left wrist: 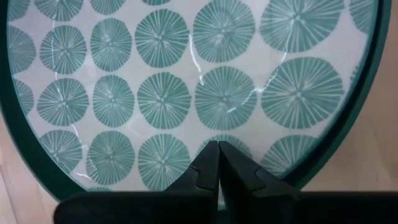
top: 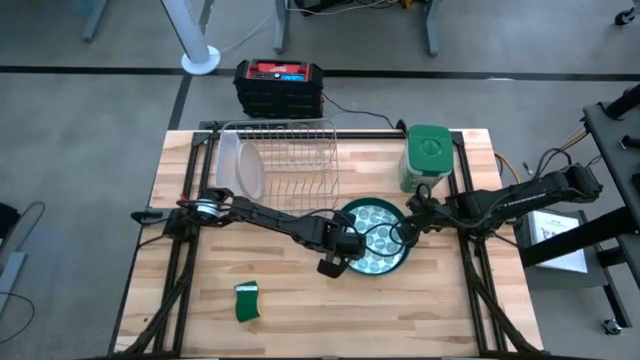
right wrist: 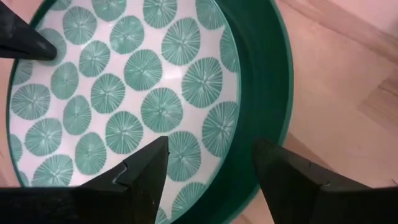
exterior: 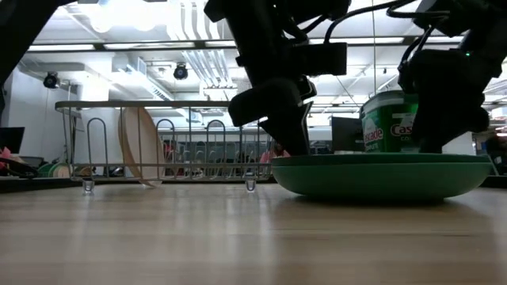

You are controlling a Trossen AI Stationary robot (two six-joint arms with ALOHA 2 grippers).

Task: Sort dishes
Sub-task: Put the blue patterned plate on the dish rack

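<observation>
- The patterned plate [top: 373, 246], white with teal sunburst discs, lies nested in a dark green plate [top: 402, 262] on the wooden table [top: 300, 310], just in front of the dish rack [top: 285, 160] toward its right end.
- My left gripper [top: 338, 256] hangs over the near-left part of the patterned plate; in my left wrist view its jaws are pressed together with nothing between them, tips just above the plate's patterned face.
- My right gripper [top: 412, 217] sits at the plates' right rim. Its jaws are part open, one finger [right wrist: 146, 171] over the patterned face, the other [right wrist: 292, 177] outside the green rim, which lies between them.
- A whitish-clear plate [top: 247, 170] stands on edge at the left end of the rack.
- A green canister [top: 428, 158] stands behind the plates, near my right gripper.
- A small green sponge [top: 247, 302] lies well apart, near the front edge.
</observation>
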